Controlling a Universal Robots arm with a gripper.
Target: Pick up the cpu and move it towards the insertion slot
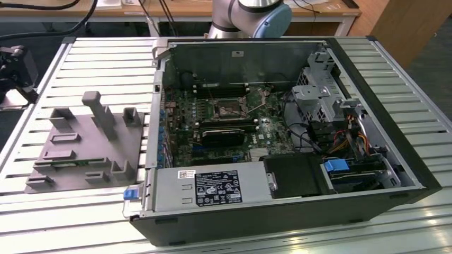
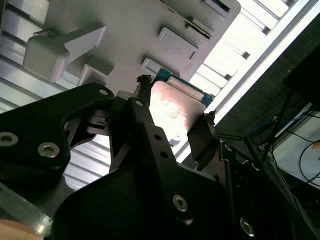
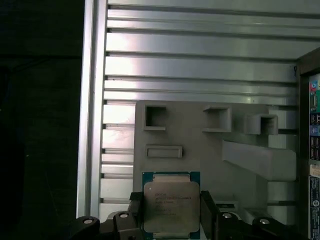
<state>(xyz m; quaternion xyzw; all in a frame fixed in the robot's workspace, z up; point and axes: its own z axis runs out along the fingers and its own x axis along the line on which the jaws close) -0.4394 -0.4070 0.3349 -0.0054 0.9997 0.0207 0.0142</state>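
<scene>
The cpu [image 3: 170,205], a square chip with a pale silver top and green edge, sits between my gripper's [image 3: 171,207] two black fingers [image 3: 136,206], which are shut on its opposite sides. In the second wrist view the cpu [image 2: 172,107] shows the same grip by the gripper [image 2: 176,97], with the grey tray [image 2: 125,35] behind it. The cpu hangs over the grey tray [image 3: 200,145]. The insertion slot [image 1: 227,109], a metal-framed square socket, lies on the motherboard inside the open computer case [image 1: 395,159].
The grey tray [image 1: 78,143] with upright posts lies on the slatted metal table [image 1: 92,53] at the exterior view's left, a thin green memory stick [image 1: 63,163] in it. A black heatsink [image 1: 222,136] and power supply [image 1: 208,188] sit in the case. The arm's base [image 1: 254,13] stands behind.
</scene>
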